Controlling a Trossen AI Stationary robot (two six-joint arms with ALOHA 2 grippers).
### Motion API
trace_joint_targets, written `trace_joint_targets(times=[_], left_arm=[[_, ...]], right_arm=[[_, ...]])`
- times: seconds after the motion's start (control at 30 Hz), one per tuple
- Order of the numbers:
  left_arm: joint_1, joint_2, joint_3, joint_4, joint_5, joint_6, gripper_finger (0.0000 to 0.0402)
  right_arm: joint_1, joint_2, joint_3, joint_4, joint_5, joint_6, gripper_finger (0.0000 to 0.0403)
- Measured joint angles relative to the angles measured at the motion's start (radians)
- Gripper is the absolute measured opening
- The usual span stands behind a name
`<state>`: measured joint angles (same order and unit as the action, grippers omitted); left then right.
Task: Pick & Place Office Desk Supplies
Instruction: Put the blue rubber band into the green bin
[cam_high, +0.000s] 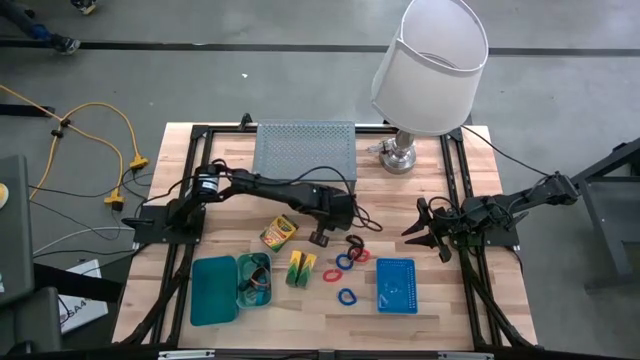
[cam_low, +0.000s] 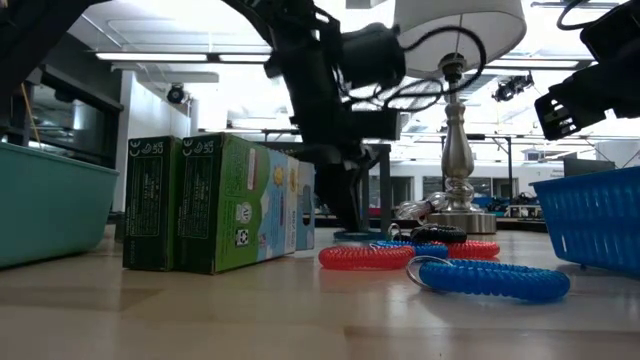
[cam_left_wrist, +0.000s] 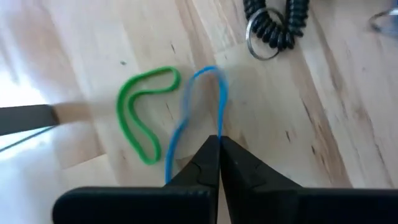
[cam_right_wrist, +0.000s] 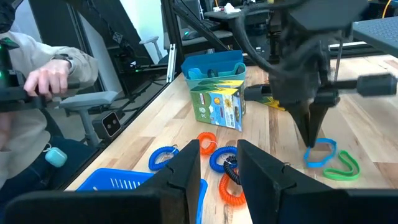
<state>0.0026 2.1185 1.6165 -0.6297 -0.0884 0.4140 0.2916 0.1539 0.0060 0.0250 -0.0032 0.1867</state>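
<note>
While the right hand (cam_high: 424, 232) hangs idle with its fingers parted above the right part of the desk, well away from the crayon box (cam_high: 278, 233), the left hand (cam_left_wrist: 219, 144) is down on the wood just beyond that box, clenched on a thin blue band loop (cam_left_wrist: 186, 106). A green band loop (cam_left_wrist: 138, 106) lies flat just beside the blue one, apart from the fingertips. A black coiled loop (cam_left_wrist: 277, 25) with a metal ring sits a little farther from the crayon box. Two yellow-green blocks (cam_high: 301, 267) stand just in front of the crayon box, with the teal trays (cam_high: 230, 286) beside them. Red and blue coiled loops (cam_high: 346, 262) lie between the blocks and the blue mesh basket (cam_high: 397, 286).
</note>
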Motion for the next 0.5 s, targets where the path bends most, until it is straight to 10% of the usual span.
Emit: trace_joint_targets(times=[0.5], left_arm=[[-0.067, -0.171, 0.0, -0.139, -0.192, -0.134, 0.0001]], right_arm=[[0.0, 0.0, 0.0, 0.0, 0.0, 0.0, 0.0094]])
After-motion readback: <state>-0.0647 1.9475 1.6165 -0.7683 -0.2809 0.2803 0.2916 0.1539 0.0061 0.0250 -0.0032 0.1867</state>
